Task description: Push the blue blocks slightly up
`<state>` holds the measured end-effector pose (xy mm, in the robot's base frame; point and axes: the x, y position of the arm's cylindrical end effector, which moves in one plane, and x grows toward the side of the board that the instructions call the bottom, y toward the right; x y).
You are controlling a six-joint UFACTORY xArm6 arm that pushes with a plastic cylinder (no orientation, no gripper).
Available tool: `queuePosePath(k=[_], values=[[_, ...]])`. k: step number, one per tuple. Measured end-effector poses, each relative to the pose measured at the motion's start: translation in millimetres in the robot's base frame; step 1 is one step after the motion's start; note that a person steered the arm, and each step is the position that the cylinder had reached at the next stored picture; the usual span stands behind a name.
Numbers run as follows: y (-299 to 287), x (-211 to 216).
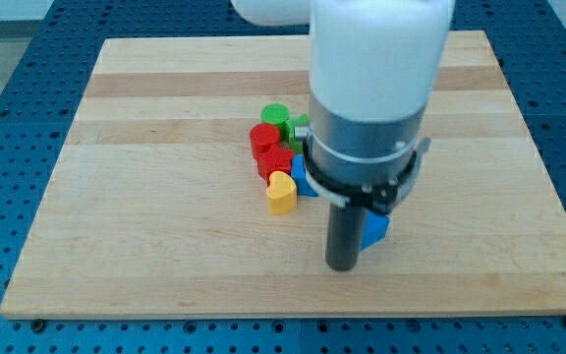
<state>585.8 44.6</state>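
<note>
Landmark: the yellow heart [281,193], a small block near the middle of the counter [145,236].
Counter: a pale wooden board that lay on a blue base with rows of holes [8,128].
Arm: a big white and grey body [371,98] hung over the blocks and hid some of them.
Rod: a dark straight rod came down from the arm, off to the view's right of the yellow heart.
My tip [342,267]: it sat on the counter, lower than the yellow heart and to its right, just beside the blue wedge.
Claw: the arm had no claw, only the rod, so nothing was held.
Blue wedge [374,228]: it lay right of the yellow heart and touched the rod's right side, or nearly did.
Blue block [300,178]: it sat right against the yellow heart, on its upper right; the arm hid part of it, so I cannot tell its shape.
Red blocks [268,149]: two of them, packed close just above the yellow heart.
Green blocks [276,116]: a round one stood above the red ones, farther up from the yellow heart, and another peeked out beside the arm.
</note>
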Motion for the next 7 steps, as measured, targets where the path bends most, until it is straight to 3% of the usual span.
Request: queuePosePath(k=[3,7], values=[[63,-1],[21,-37]])
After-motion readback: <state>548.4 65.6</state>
